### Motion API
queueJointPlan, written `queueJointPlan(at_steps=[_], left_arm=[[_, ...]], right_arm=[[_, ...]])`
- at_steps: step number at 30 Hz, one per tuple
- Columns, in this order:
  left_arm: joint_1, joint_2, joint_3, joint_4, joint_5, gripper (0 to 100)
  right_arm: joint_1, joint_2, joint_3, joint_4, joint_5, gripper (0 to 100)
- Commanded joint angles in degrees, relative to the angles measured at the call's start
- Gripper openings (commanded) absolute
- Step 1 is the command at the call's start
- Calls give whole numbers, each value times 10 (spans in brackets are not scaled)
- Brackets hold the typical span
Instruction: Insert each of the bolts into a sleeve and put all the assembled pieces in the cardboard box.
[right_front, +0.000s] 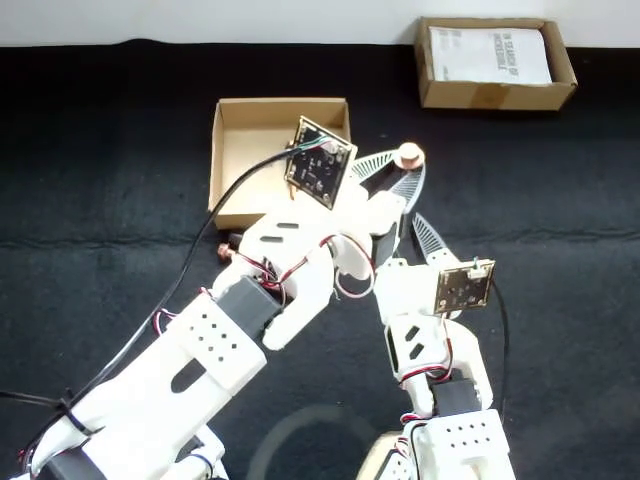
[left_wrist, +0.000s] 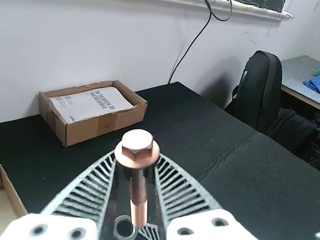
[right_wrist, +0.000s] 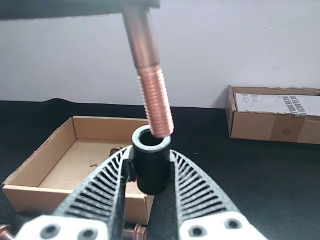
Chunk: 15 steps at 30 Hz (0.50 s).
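High view: cardboard box (right_front: 240, 130), right wall mostly covered by left arm's camera board (right_front: 320, 162). Also loose bolts (right_front: 226, 251), mostly under that arm; count unclear. Right wrist view: bolt (right_wrist: 150, 85), head end lost behind a dark bar (right_wrist: 75, 7). Tip at sleeve (right_wrist: 151, 165) mouth; entered or not, cannot tell. Copper pieces (right_wrist: 116, 149) in box, half behind right end effector (right_wrist: 150, 152), too small to name.

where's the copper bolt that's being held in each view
High view: bolt near the picture's middle, head facing up.
Left wrist view: bolt clamped in the left gripper.
Right wrist view: bolt, tip at the mouth of the black sleeve.
Shared landmark: cardboard box holding the printed sheet.
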Motion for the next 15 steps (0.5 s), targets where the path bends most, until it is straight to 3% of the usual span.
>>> queueJointPlan(at_steps=[1,5,15], left_arm=[[-7,-2,-16,9,-19,8],[-7,-2,-15,9,-56,8],[-7,-1,8,5,-60,8]], right_arm=[[-1,-8,75,1,-5,8],[-1,-8,75,1,-4,8],[-1,-8,74,1,-4,8]])
